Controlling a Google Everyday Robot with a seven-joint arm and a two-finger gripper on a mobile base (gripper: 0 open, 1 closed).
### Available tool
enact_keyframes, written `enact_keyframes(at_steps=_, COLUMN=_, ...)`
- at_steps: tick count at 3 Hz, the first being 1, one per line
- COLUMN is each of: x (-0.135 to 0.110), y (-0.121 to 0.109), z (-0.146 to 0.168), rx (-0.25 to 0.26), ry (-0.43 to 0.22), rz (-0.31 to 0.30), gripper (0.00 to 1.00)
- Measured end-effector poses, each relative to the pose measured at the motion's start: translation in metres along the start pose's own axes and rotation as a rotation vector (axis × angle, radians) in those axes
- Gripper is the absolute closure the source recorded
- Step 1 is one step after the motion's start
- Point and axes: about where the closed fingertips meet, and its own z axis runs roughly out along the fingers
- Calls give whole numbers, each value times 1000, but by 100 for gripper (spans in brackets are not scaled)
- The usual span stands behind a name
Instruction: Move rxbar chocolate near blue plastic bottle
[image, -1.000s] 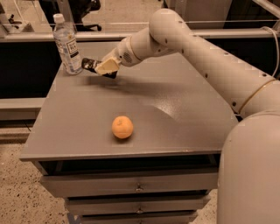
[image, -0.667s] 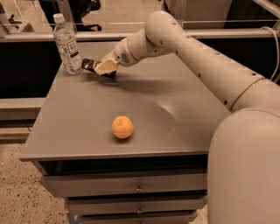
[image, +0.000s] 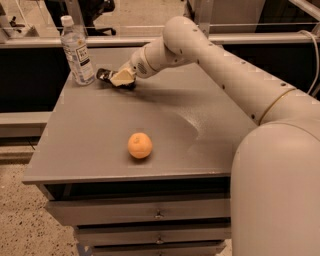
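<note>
The rxbar chocolate (image: 104, 74) is a small black shiny bar at the back left of the grey table (image: 165, 115). It sticks out to the left from my gripper (image: 120, 79), which is opening around it, low over the table top. The blue plastic bottle (image: 77, 51), clear with a white cap and a label, stands upright just left of the bar, a short gap away. My arm reaches in from the right across the back of the table.
An orange (image: 140, 145) lies near the table's front edge, in the middle. Drawers (image: 157, 214) sit under the table top. A rail and dark panels run behind the table. My arm's large body fills the lower right.
The gripper and bar have stayed almost in place beside the bottle. The arm's upper part has swung slightly left and closer to the camera.
</note>
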Motion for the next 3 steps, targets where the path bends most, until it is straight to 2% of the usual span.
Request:
enact_keyframes(at_steps=1, x=0, y=1, z=1, rx=-5, ry=-1, rz=2, gripper=5)
enact_keyframes(at_steps=2, x=0, y=3, z=-10, rx=-6, ry=-9, rz=-2, gripper=0)
enact_keyframes(at_steps=3, x=4, y=2, z=-42, rx=8, ry=-40, rz=-2, gripper=0)
